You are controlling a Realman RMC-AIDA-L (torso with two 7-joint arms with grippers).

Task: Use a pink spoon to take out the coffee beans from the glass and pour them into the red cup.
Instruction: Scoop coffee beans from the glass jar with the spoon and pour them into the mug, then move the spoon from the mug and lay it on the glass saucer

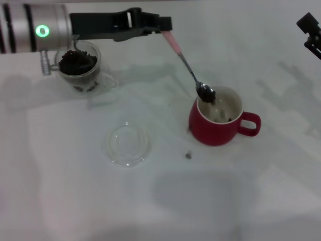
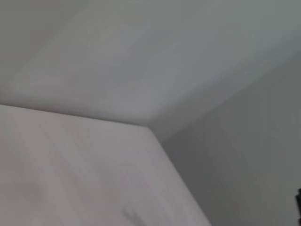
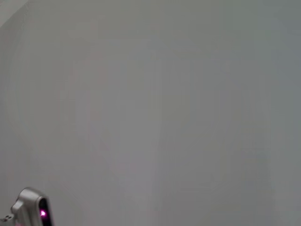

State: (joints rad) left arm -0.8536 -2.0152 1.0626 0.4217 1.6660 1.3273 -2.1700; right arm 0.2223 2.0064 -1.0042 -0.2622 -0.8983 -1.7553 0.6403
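The pink spoon [image 1: 186, 68], clenched in the left gripper [image 1: 164, 25], is held loaded over the red cup [image 1: 216, 122]; the glass [image 1: 77, 65] remains nearly full (right fingers unreadable).

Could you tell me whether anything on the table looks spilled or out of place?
Yes: a small dark speck, apparently a stray coffee bean, lies on the table just in front of the red cup, outside it. The left gripper holds the pink spoon over the cup.

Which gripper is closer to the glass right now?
Left. The left gripper holds the pink spoon over the red cup; the right gripper sits far off at the opposite table edge.
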